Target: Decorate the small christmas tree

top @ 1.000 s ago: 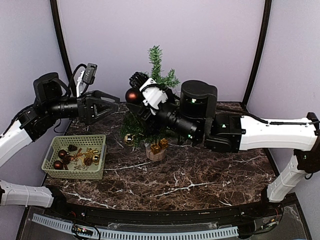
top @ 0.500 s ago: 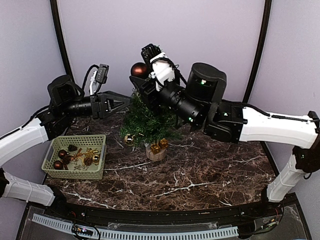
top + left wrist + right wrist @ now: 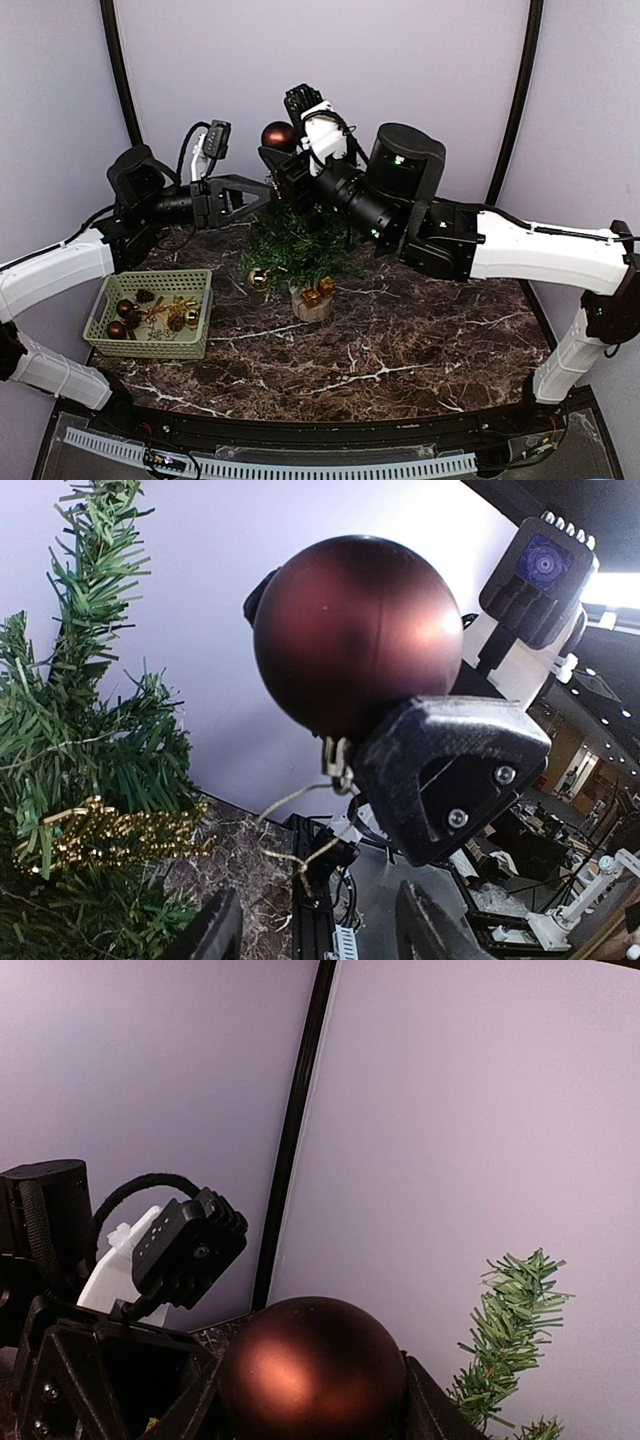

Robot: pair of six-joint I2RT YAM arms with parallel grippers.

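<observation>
The right end effector grasps the bauble just beside the tip of the small christmas tree, while the left end effector hovers near, released.

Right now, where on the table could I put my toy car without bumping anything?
The dark marble tabletop is bare in front of the small green fir tree's wooden stump, from the green plastic basket across to the right edge. It's crowded at the treetop, where the right gripper holds a shiny dark red ball and the left gripper hovers close.
</observation>
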